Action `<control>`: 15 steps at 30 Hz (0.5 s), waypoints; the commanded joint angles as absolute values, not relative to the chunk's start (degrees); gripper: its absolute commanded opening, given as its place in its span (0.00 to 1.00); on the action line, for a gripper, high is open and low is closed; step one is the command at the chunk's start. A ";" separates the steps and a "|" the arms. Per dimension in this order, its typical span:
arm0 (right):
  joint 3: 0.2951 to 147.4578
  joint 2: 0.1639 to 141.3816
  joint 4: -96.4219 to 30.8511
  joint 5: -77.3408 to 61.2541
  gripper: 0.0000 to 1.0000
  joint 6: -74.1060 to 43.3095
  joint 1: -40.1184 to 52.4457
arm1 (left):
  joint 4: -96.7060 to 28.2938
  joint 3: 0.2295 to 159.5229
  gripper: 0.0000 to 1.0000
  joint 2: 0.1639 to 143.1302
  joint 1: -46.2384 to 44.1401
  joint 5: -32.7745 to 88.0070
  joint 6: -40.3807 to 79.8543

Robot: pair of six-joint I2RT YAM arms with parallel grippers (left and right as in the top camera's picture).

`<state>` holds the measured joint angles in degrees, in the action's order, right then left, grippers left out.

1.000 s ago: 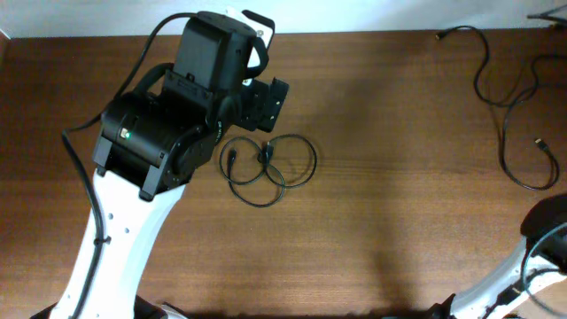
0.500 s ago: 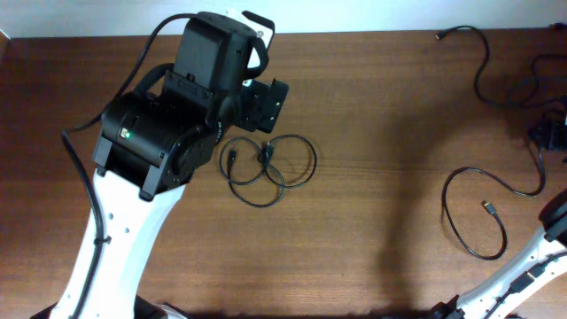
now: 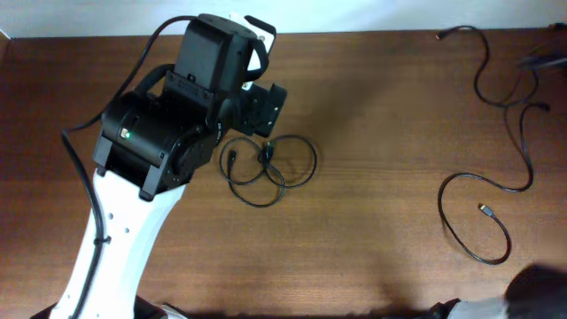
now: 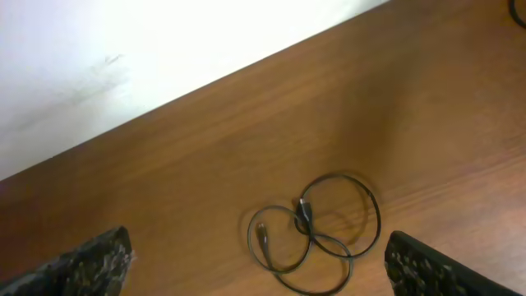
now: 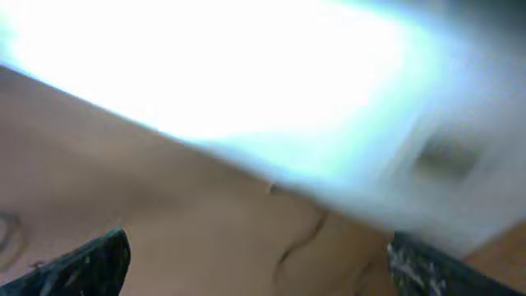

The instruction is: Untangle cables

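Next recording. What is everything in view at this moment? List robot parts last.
coiled cable: one bundle, black, table centre-left, just below the left pincer
loose cable: at least one, black, trailing down the table's right side
table: one, brown wood
wall: white, beyond the far edge
left arm: black and white, over the table's left
left pincer: open, empty
right arm: blurred, bottom right corner
right pincer: open, empty

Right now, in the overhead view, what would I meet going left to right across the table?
left arm → coiled cable → loose cable
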<state>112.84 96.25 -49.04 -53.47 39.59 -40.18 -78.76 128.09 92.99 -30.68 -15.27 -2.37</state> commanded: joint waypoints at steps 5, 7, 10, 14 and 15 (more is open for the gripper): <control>95.72 82.13 -37.45 -48.10 0.99 32.32 -24.53 | -79.29 128.18 0.99 91.90 -30.30 -15.46 -3.31; 75.75 73.65 -17.96 -44.95 0.99 25.76 -19.25 | -81.78 128.18 0.99 91.90 -30.30 -15.46 -3.31; 69.43 70.96 -8.86 -34.33 0.99 10.07 -18.09 | -83.37 128.18 0.99 91.90 -30.30 -15.44 -3.29; 61.21 71.18 -31.14 2.61 0.99 -16.75 -15.33 | -83.29 128.18 0.99 91.90 -30.30 -15.25 -3.29; 56.40 71.18 -34.74 13.69 0.99 -31.20 -14.96 | -83.48 128.18 0.99 91.90 -30.30 -15.22 -3.29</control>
<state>61.43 71.07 -32.10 -9.54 -9.72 -15.86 -83.35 128.09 92.99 -30.68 -15.27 -2.59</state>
